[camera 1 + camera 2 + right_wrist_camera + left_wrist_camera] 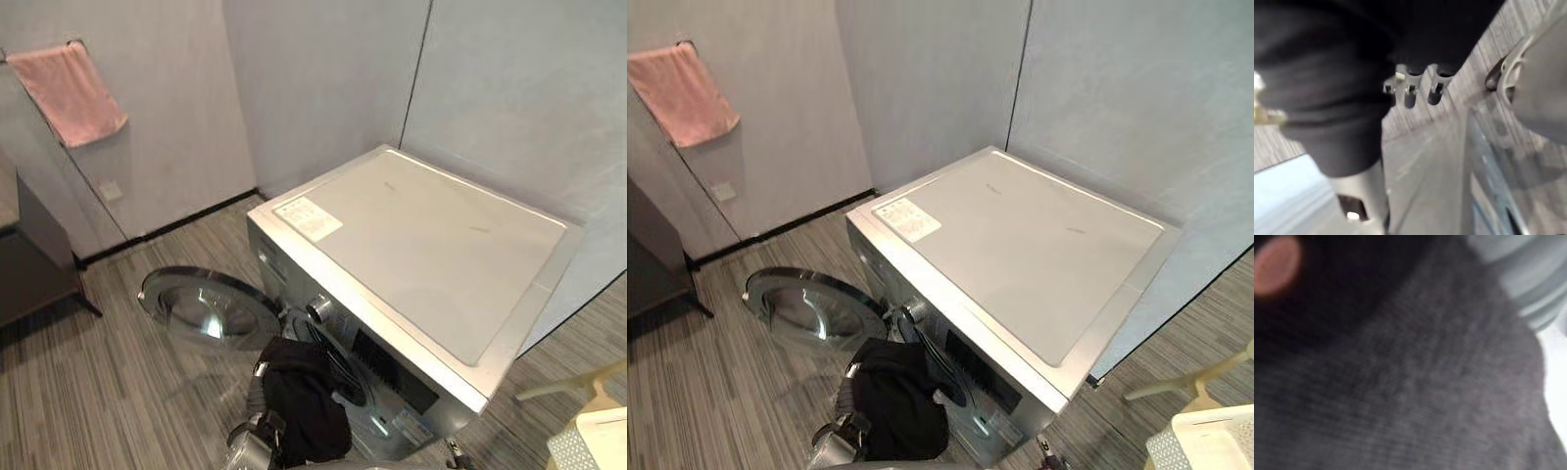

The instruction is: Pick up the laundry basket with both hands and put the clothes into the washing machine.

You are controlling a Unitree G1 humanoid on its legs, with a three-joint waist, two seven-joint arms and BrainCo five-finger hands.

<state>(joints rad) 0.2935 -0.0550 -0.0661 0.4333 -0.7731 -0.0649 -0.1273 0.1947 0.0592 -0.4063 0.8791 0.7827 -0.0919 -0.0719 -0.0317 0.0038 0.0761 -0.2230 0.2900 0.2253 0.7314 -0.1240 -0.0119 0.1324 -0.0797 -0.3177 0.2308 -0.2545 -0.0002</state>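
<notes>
Reaching left robot hand (pixel 257 390) into black cloth at washer (pixel 421 235) mouth. Cannot tell its grip, nor that of right robot hand (pixel 1410 90).

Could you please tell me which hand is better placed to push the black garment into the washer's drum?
Probably the left hand: it is up against the black garment, right before the open front of the washing machine. Whether the right hand holds it is unclear.

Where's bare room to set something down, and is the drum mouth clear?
Free: the silver washing machine's flat top, and the striped grey floor between its open round door and the dark cabinet. Crowded: a black garment bunches at the drum mouth.
</notes>
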